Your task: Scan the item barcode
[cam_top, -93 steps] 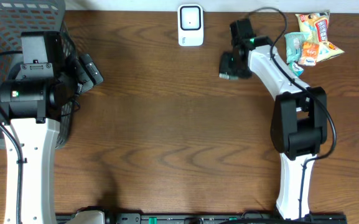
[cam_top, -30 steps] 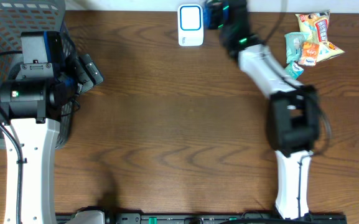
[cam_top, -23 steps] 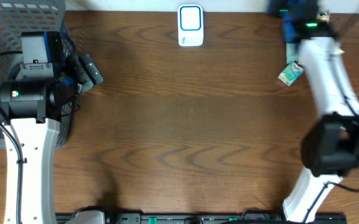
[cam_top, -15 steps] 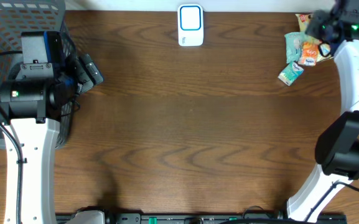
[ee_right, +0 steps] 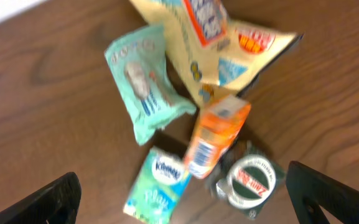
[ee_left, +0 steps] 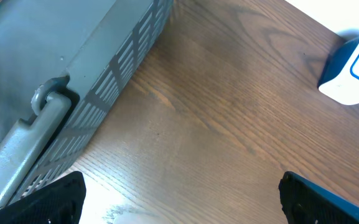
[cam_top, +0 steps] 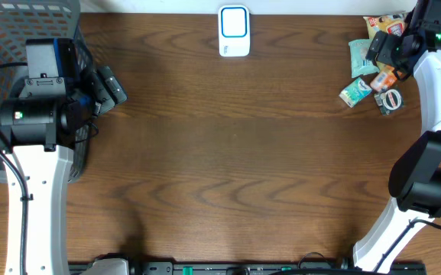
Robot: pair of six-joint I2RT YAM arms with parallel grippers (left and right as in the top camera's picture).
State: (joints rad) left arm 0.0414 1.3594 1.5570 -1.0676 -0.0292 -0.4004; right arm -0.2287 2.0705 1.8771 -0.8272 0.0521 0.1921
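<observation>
Right arm has swung from the scanner at the far edge of the table over to the right-hand corner, and a round tin in a dark packet now lies there where none lay half a second ago.

Right tool: fingers spread wide, nothing between them. It hangs above the pile of goods and holds none of them.

Round tin: flat on the table, lid up, at the near right edge of the pile. It lies just beside the lower end of the orange box; whether the two touch I cannot tell.

Rest of the pile:
- yellow snack bag at the far side, partly under the orange box
- mint pouch to its left
- teal tissue pack nearest the table's middle, just beside the orange box

Left tool: fingers wide apart, empty, above bare wood next to the grey basket at the left edge. No change there.

Scanner: upright, well apart from the tin and from both tools.
</observation>
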